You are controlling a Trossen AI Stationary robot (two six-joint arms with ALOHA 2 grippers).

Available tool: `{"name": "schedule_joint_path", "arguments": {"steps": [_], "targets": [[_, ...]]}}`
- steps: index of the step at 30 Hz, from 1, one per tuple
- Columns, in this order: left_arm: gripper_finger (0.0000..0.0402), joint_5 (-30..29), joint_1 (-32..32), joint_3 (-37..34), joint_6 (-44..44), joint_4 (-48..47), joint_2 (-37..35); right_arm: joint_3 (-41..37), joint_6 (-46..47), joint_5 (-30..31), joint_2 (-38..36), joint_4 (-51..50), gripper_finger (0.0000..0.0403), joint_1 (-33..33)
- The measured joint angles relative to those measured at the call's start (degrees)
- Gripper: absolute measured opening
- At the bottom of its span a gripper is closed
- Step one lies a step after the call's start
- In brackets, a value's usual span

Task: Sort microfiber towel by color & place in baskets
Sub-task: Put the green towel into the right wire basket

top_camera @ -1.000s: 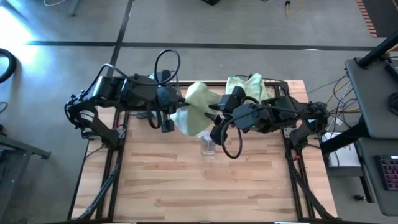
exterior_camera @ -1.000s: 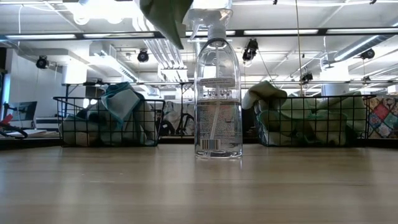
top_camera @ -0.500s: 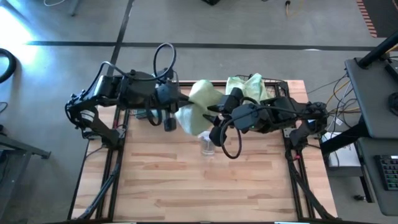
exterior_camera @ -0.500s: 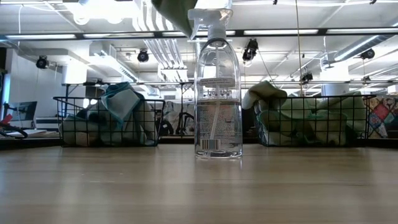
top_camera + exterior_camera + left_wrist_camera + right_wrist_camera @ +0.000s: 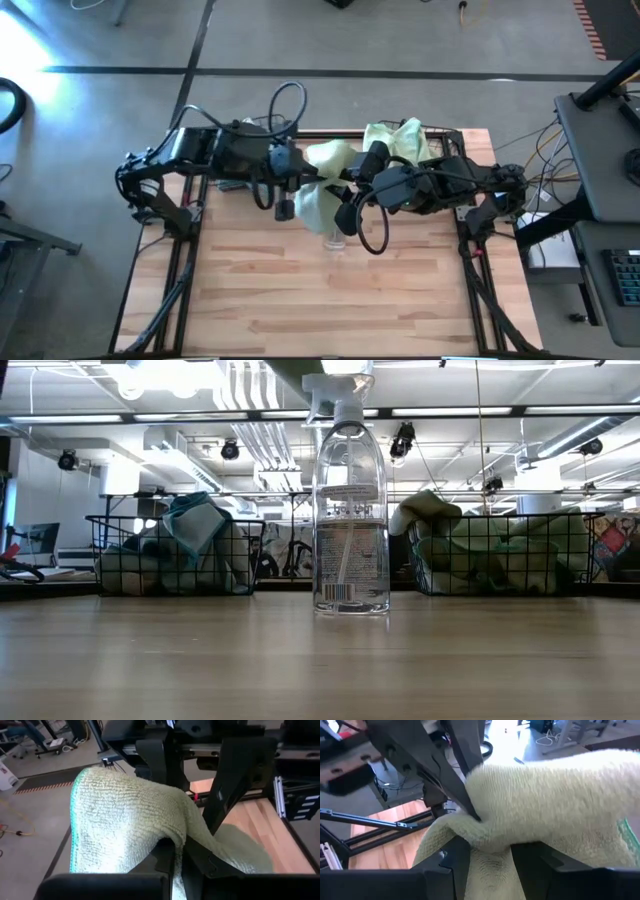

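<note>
Left arm has shifted right since a second ago, closer to the right arm, and the pale green towel between them is more bunched up, no longer spread wide. Left gripper is clamped tight on one part of the towel; its wrist view shows the fingers pinched together on the cloth. Right gripper holds the other side — cloth sits between its fingers, jaws fairly wide around the fold. Towel hangs in the air above the table's back middle, over a clear spray bottle standing upright. Left basket at the back edge holds blue towels, right basket holds green ones — one green towel piled up over its rim.
</note>
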Motion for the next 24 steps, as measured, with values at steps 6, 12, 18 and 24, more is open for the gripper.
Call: {"name": "schedule_joint_path", "arguments": {"steps": [6,12,18,24], "targets": [[0.0004,0.09,0.0,0.01,1.04,-0.02,1.02,-0.02,0.0,-0.04,0.0,-0.33,0.0129,0.0],[0.0004,0.33,0.0,0.01,1.04,-0.2,0.17,-0.02,-0.03,-0.15,0.0,-0.03,0.0096,0.0],[0.0004,0.37,0.0,0.01,1.04,-0.33,-0.14,-0.02,-0.48,-0.04,0.0,-0.16,0.0052,0.0],[0.0004,0.39,0.0,0.01,1.04,-0.37,-0.23,-0.02,-0.63,0.02,0.0,-0.24,0.0022,0.0]]}}
